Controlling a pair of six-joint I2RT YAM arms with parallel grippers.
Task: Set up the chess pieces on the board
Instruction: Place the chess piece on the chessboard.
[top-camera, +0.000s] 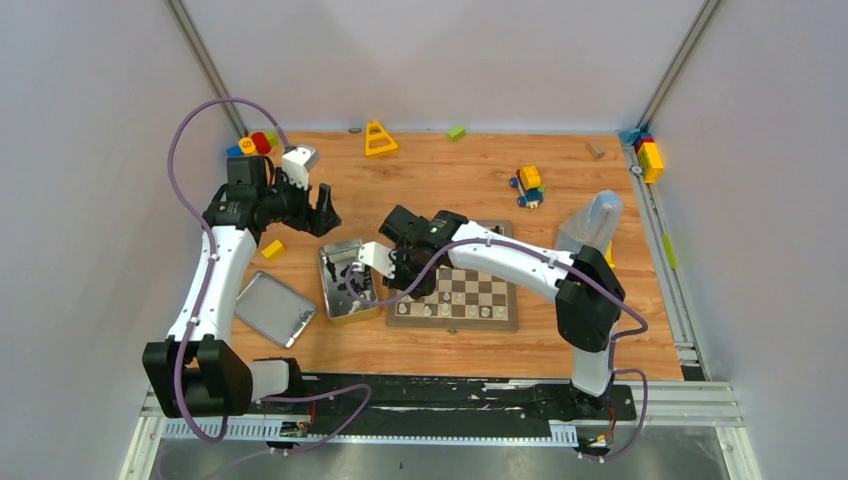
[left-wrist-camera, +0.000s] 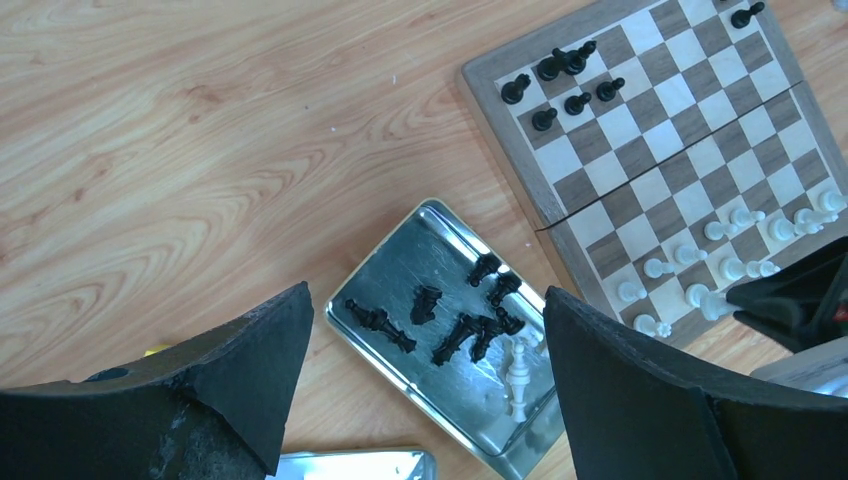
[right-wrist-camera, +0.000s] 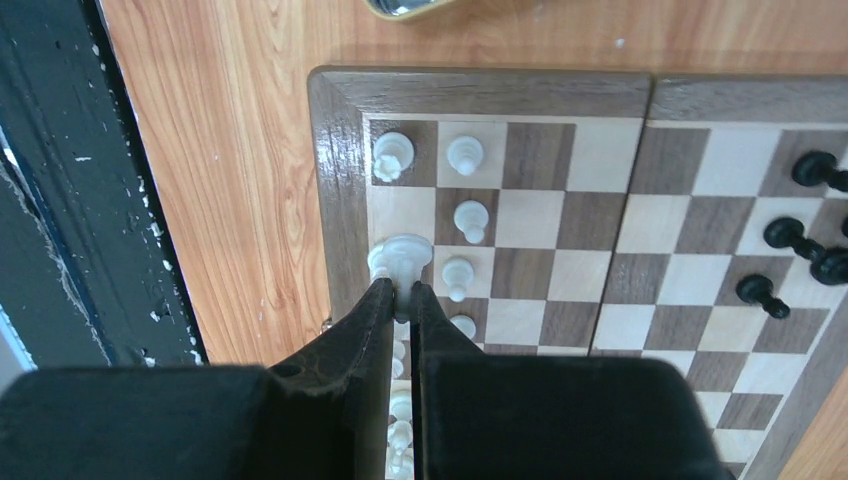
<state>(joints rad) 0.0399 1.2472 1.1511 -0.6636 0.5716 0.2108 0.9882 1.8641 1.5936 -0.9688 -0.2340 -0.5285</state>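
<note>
**Right gripper setting a white piece on the back row**

Right gripper (right-wrist-camera: 401, 292) is pinched narrow on a white piece (right-wrist-camera: 400, 258), whose base shows just past the fingertips. The piece sits over the outermost row of the board (right-wrist-camera: 338, 170), right beside the border. I cannot tell whether its base is already down on the square. The step in hand looks like placing a back-row white piece. By my reading, the next move calls for a straight descent until the base sits flat. Then would come a small opening of the jaws and a vertical lift.

Room is tight. White pawns (right-wrist-camera: 470, 215) stand just to the right of the fingers. A corner piece (right-wrist-camera: 393, 155) stands ahead of them with one free square between, and more white pieces sit beneath the fingers. A wide opening or a sideways pull could tip a neighbour.

Left gripper (left-wrist-camera: 428, 300) is spread wide and holds nothing. Beneath it is the tin (left-wrist-camera: 395, 262), where loose black pieces (left-wrist-camera: 460, 335) and one pale figure (left-wrist-camera: 518, 370) lie on their sides, not yet placed. Standing black pieces (left-wrist-camera: 560, 85) cluster on the board's far half, ahead and to its right. The toy blocks (top-camera: 528, 185) lie well apart from both grippers, out of the way.
</note>
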